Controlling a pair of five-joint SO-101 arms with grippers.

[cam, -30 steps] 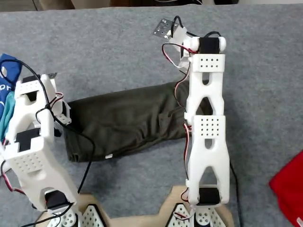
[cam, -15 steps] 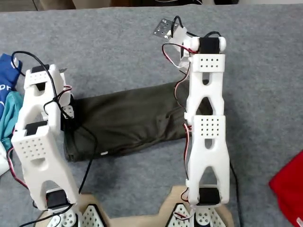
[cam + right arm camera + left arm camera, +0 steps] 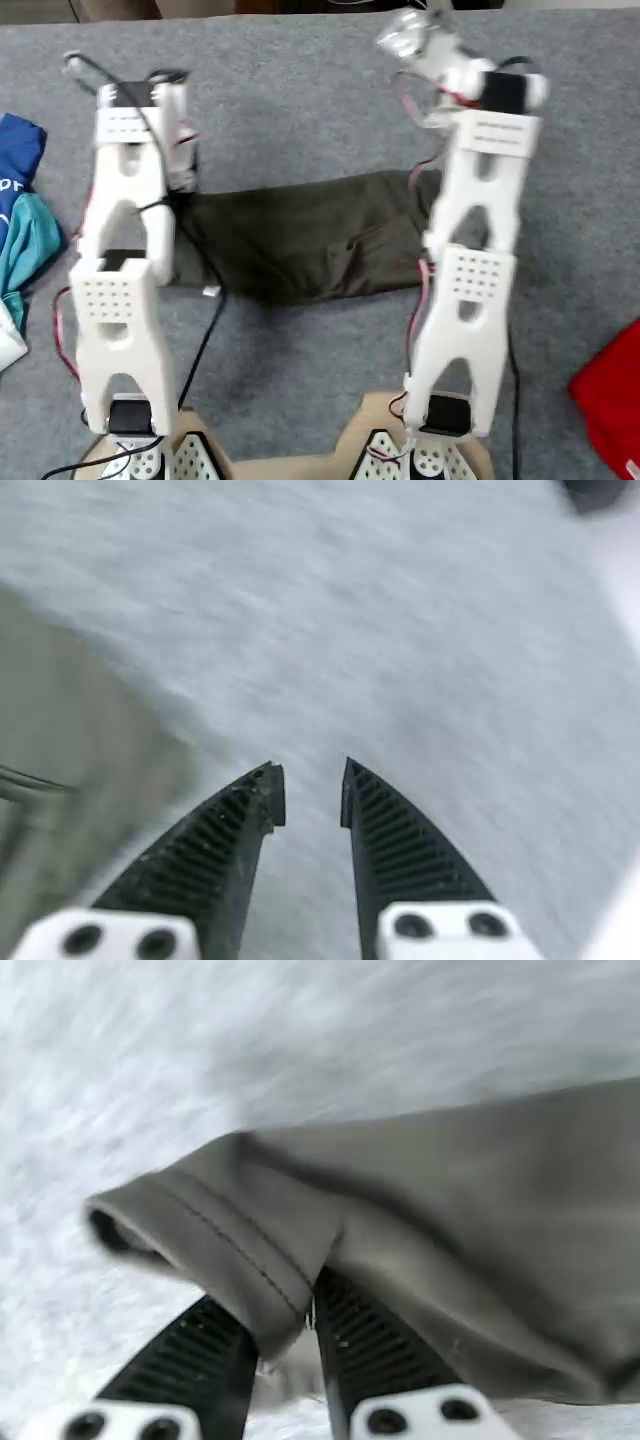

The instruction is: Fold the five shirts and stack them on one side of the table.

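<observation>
Olive shirt [image 3: 470, 1180] hem sits pinched in our left jaws; the right jaws hang narrowly parted, empty. We should fold it over with the left jaws alone.

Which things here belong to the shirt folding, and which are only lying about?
Job: olive shirt, pinched by the left gripper; blue and teal shirts at the left edge; red shirt at the right edge.
Not the job: grey table cover; wooden base under the arms.

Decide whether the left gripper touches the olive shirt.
Touching. The left wrist view shows the left gripper pinching the hem of the olive shirt.
</observation>
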